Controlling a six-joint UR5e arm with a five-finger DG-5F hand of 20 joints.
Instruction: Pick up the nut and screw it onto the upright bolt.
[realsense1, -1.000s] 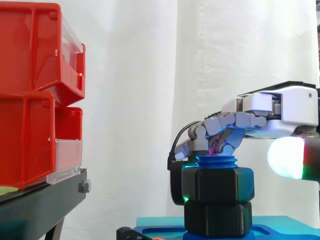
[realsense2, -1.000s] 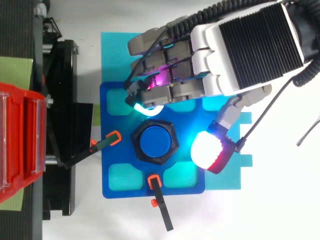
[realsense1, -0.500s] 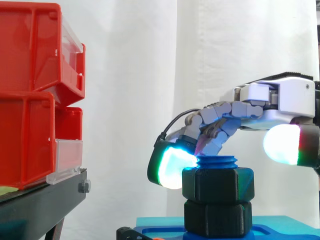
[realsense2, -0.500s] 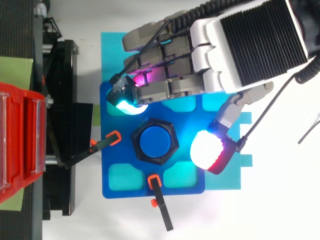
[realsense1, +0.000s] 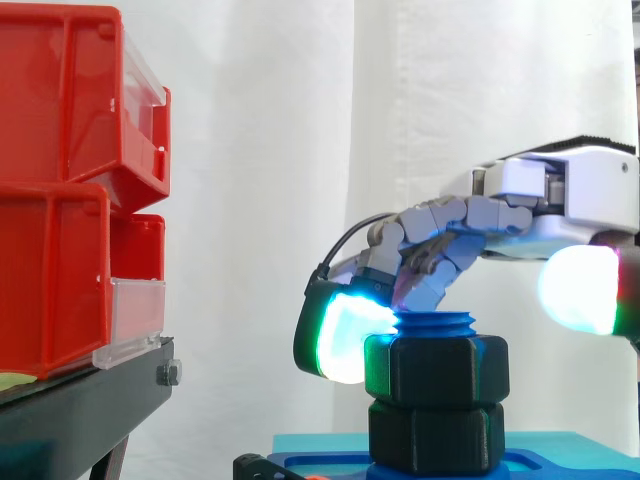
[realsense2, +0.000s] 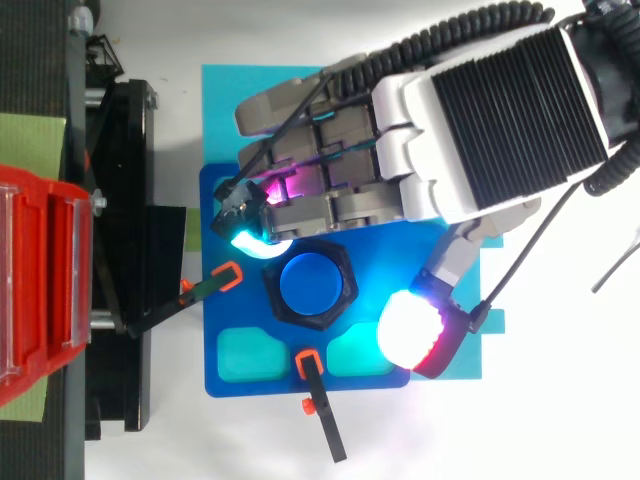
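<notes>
Where nut (realsense1: 436, 368) sits on bolt (realsense2: 312, 284), robot hand (realsense2: 480, 130) straddles it.

From my station I count two black nuts (realsense1: 436, 368), one on top of the other, and one blue bolt (realsense2: 312, 282) that goes through them. I count also one blue plate (realsense2: 208, 350), two clamps (realsense2: 225, 275) with orange tips, and one hand (realsense2: 480, 110). At the side stand two red bins (realsense1: 60, 90), as far as I can tell, one above the other.

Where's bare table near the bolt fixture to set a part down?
Free: white table right of the blue plate, below the hand. Crowded: around the bolt and nut, fingers alongside, clamps left and below.
</notes>
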